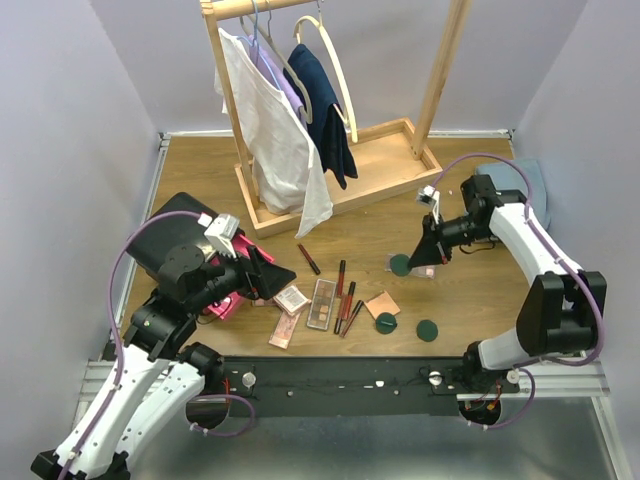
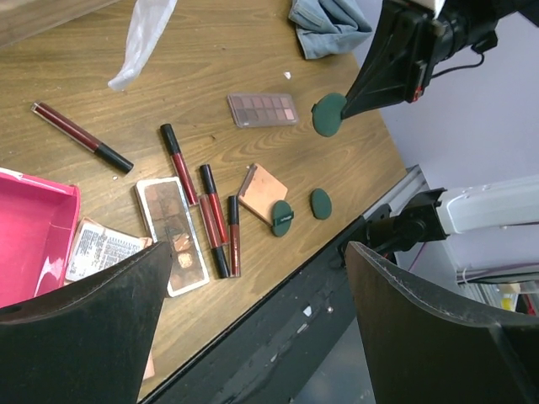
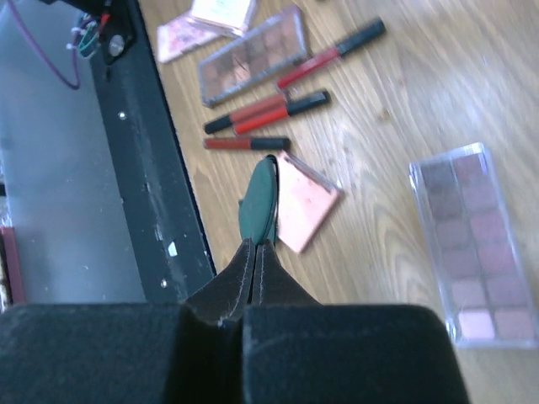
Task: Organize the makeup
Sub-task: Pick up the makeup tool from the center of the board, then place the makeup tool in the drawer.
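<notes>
The green disc (image 3: 258,198) is pinched edge-on in the right claw (image 3: 258,246), whose fingers are closed tight on it, just beside a palette (image 3: 476,244) on the table (image 1: 200,170). Tubes (image 2: 221,220), a compact (image 2: 264,192) and two more discs (image 1: 385,322) lie scattered near the front edge. The left claw (image 2: 257,252) hangs wide open and empty above them.

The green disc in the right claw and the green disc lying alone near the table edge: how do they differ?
The held disc is pinched in the right claw; the lone disc lies flat on the table, gripped by nothing. The held disc is next to the clear-cased eyeshadow palette; the lone disc is near the table's front edge. Both are round and dark green.
</notes>
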{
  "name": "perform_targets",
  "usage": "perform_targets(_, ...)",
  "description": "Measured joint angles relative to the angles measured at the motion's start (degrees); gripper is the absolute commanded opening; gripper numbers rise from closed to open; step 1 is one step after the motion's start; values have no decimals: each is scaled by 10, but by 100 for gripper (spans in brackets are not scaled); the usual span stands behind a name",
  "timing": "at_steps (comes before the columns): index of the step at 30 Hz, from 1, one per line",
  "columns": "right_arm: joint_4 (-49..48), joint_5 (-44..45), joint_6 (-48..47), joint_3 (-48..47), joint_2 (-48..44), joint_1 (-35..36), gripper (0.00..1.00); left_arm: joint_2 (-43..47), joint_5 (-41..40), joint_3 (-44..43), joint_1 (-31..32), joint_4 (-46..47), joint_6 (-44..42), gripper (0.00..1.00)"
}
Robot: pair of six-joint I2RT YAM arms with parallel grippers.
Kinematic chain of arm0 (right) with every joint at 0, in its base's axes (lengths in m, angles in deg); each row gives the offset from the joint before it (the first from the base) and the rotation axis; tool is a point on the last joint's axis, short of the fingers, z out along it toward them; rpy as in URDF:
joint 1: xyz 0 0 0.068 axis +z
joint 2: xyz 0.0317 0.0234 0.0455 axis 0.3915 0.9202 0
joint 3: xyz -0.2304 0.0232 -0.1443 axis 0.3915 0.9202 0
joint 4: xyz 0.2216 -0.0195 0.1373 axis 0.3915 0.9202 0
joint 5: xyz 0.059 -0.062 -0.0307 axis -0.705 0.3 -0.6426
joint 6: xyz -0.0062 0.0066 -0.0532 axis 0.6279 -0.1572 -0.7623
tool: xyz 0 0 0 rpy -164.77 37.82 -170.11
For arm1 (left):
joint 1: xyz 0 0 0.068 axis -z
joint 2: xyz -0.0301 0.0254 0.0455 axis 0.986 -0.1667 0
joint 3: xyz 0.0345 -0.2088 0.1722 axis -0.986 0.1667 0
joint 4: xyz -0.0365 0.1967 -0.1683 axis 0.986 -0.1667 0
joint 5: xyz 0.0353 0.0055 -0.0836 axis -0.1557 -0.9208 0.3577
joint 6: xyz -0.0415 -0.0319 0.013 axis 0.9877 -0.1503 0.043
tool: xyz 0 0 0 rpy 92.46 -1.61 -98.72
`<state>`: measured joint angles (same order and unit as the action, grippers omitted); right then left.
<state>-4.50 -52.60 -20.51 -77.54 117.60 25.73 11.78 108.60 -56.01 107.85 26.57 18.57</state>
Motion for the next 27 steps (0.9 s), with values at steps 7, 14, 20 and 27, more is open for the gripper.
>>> perform_targets(7, 18, -50, -57, -48, 63, 70, 1, -1, 2, 50, 16, 65, 24, 90)
perform_targets(14, 75, -91, -134, -126, 153, 135, 1, -31, -44, 62, 129, 115, 45, 90)
perform_targets(20, 100, -104, -165, -141, 165, 146, 1, -75, -94, 62, 193, 145, 50, 90)
perform_targets(27, 79, -105, -142, -137, 164, 163, 1, -100, -120, 65, 205, 175, 50, 90)
